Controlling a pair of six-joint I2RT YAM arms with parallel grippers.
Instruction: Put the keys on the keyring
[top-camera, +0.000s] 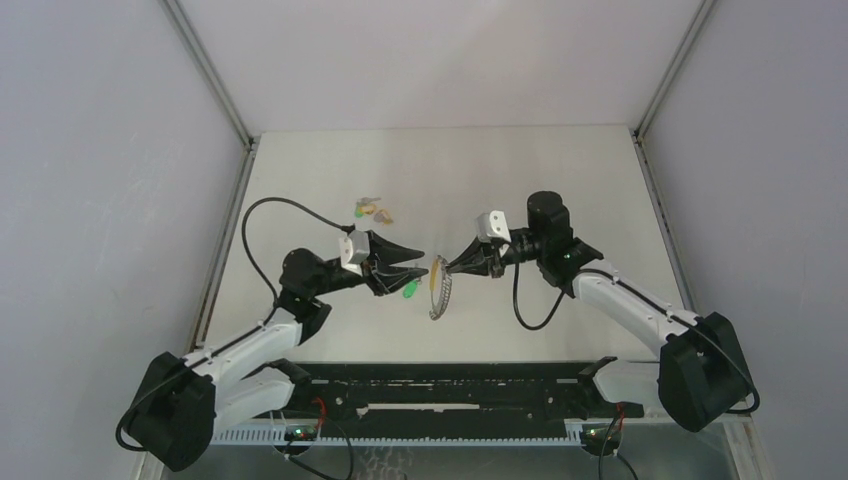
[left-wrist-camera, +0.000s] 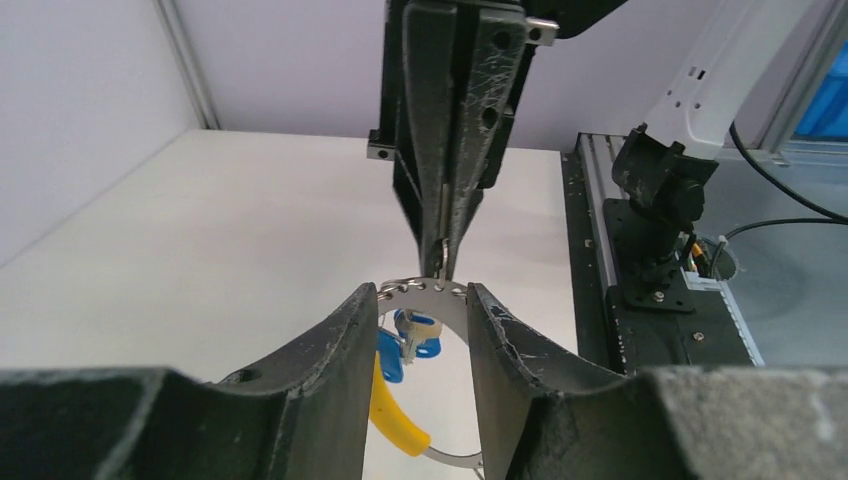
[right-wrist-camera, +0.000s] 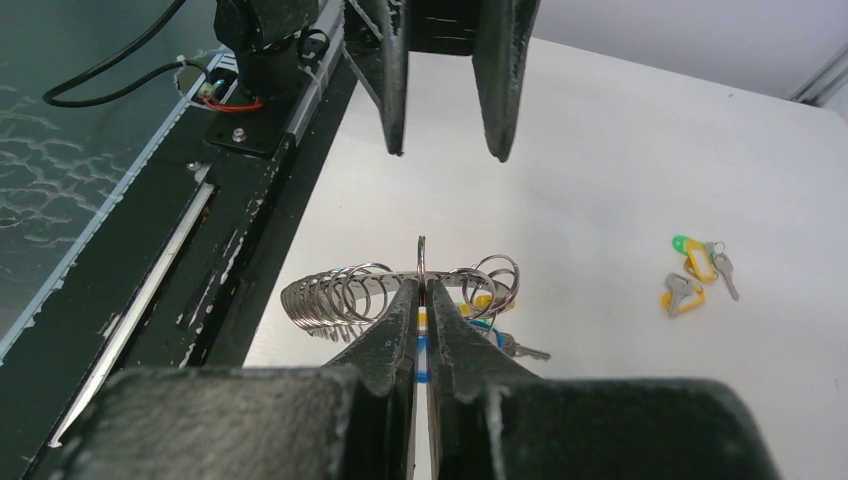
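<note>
No lettering, number, brand mark or sign can be read in any of the three views. The coloured plastic heads of the keys (right-wrist-camera: 696, 266) are too small to show any writing.
</note>
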